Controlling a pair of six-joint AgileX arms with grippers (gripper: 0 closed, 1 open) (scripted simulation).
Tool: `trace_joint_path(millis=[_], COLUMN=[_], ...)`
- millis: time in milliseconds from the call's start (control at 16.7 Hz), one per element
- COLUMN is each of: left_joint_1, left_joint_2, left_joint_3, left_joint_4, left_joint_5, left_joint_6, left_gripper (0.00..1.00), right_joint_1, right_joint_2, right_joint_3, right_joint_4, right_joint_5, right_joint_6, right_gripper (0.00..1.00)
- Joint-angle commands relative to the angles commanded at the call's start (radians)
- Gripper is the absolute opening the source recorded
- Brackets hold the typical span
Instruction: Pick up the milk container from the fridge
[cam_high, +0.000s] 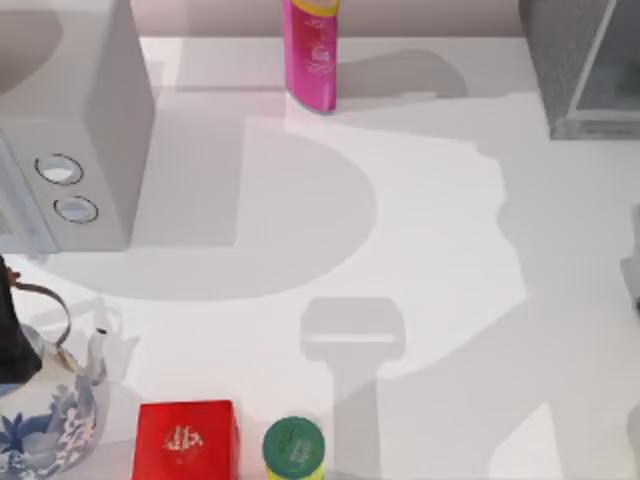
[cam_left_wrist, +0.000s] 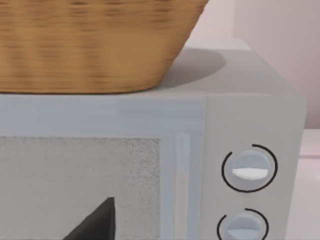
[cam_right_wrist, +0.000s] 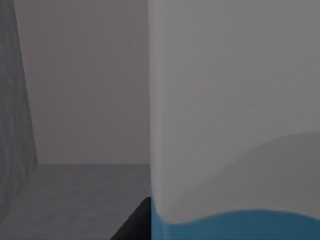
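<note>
1. Right tool finger, a dark tip, sits just beside the milk container; grip state cannot tell.
2. Milk container stands very close to the right wrist camera, white upper side with a blue band low, inside the fridge on its pale grey floor, near the back wall.
3. Left tool finger, a dark tip, is in front of the microwave; open or closed cannot tell.
4. Wicker basket rests on top of the microwave.
5. Top view: fridge corner at the counter far right; pink bottle at the back; red box, green-lidded can and patterned teapot near the front left.
</note>
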Motion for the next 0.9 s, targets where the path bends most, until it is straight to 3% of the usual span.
trace_joint_path(millis=[480,900], left_joint_1=[0.000,0.000], left_joint_2=[0.000,0.000], left_joint_3=[0.000,0.000], left_joint_4=[0.000,0.000], left_joint_5=[0.000,0.000], left_joint_6=[0.000,0.000], left_gripper=[1.00,1.00], right_joint_1=[0.000,-0.004], right_joint_2=[-0.114,-0.136], right_joint_3=[0.028,-0.003], right_joint_4=[-0.145,-0.134], right_joint_5=[-0.001,-0.006], right_joint_6=[0.001,0.002], right_gripper=[0.00,0.00])
